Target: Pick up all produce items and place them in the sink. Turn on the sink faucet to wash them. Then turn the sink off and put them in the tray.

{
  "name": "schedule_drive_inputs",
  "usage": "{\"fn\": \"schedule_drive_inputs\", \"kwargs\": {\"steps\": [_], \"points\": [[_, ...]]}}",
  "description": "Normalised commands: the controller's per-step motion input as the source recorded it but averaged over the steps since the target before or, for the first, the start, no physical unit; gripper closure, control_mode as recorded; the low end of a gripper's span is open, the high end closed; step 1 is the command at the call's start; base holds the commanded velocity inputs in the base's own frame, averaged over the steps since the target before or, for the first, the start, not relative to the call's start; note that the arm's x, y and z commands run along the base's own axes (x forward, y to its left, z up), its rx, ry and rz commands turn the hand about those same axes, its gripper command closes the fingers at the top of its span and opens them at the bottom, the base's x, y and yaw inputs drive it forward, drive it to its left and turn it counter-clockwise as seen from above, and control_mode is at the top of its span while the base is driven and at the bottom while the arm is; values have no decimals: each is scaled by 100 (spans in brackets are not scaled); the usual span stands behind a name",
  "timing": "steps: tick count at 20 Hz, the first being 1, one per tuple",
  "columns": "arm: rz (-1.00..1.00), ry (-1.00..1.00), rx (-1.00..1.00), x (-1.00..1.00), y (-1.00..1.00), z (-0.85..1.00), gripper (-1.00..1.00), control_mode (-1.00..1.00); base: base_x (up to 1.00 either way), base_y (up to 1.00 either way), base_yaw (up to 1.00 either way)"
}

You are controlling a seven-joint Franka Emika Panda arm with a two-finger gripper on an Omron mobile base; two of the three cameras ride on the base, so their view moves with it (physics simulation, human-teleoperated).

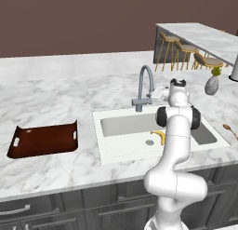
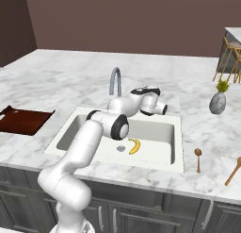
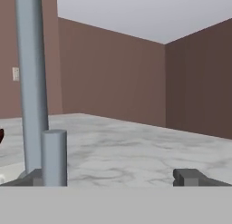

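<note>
The yellow banana [image 1: 160, 136] [image 2: 135, 145] lies on the floor of the white sink [image 1: 106, 151] [image 2: 155, 164], just right of the round drain. Behind the basin rises the grey gooseneck sink faucet [image 1: 145, 87] [image 2: 115, 82]. My gripper [image 1: 156, 94] [image 3: 111, 177] hovers level at the faucet's base, just right of it, open and holding nothing. In the hand view the faucet stem [image 3: 31, 82] and its short lever [image 3: 54, 157] stand close beside the left fingertip [image 3: 32, 177]. The dark wooden tray [image 1: 42, 139] [image 2: 23, 121] rests on the counter left of the sink.
A grey vase with a plant [image 1: 212, 84] [image 2: 217, 103] stands on the counter to the right. Two wooden spoons [image 2: 198, 158] [image 2: 234, 170] lie right of the sink. Bar stools [image 1: 186, 52] line a far island. My own arm [image 1: 176, 145] crosses over the basin.
</note>
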Motion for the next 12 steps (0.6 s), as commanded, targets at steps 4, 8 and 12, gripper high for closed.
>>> {"fn": "schedule_drive_inputs", "kwargs": {"steps": [4, 8, 12], "points": [[0, 0, 0, 1, 22, -2, -100, -100, 0, 0, 0], [0, 0, -2, 0, 30, -1, -100, -100, 0, 0, 0], [0, 0, -2, 0, 22, -5, -100, -100, 0, 0, 0]]}}
